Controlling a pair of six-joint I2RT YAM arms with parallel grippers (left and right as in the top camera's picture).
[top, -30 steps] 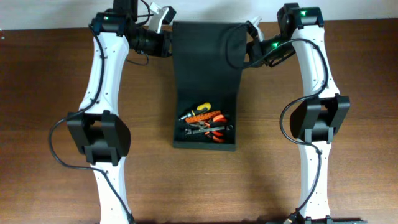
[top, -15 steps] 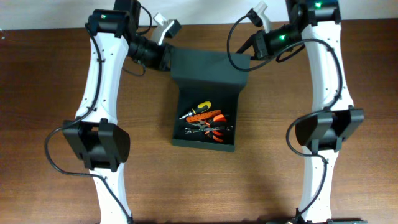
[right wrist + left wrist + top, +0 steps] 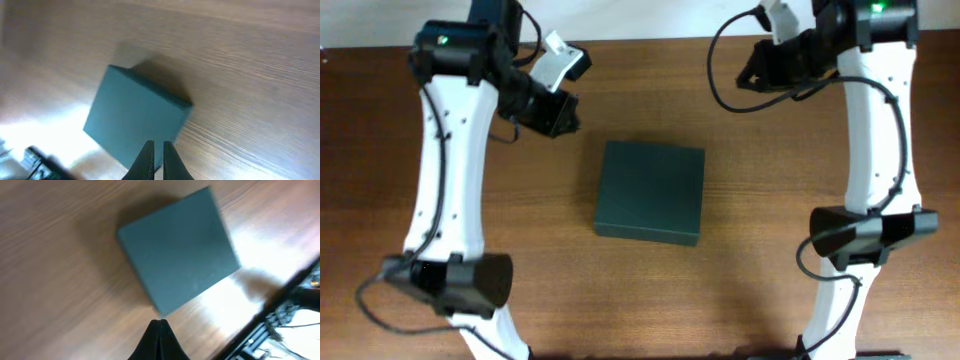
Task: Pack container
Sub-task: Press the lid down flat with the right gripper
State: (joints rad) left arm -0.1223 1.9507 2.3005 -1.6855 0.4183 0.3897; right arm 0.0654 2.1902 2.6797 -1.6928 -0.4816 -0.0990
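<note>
The container, a dark green-black box, lies in the middle of the table with its flap lid down flat; what is inside is hidden. It also shows in the left wrist view and the right wrist view. My left gripper hangs above the table to the box's back left, apart from it, fingers pressed together and empty. My right gripper hangs to the box's back right, apart from it, fingers almost touching with nothing between them.
The wooden table surrounds the box on all sides. Both arm bases stand at the front left and front right. Cables and a dark frame edge show in the left wrist view.
The lid, held up over the open box with hand tools showing, has come down shut. Both grippers have let go of it and pulled up and outward.
</note>
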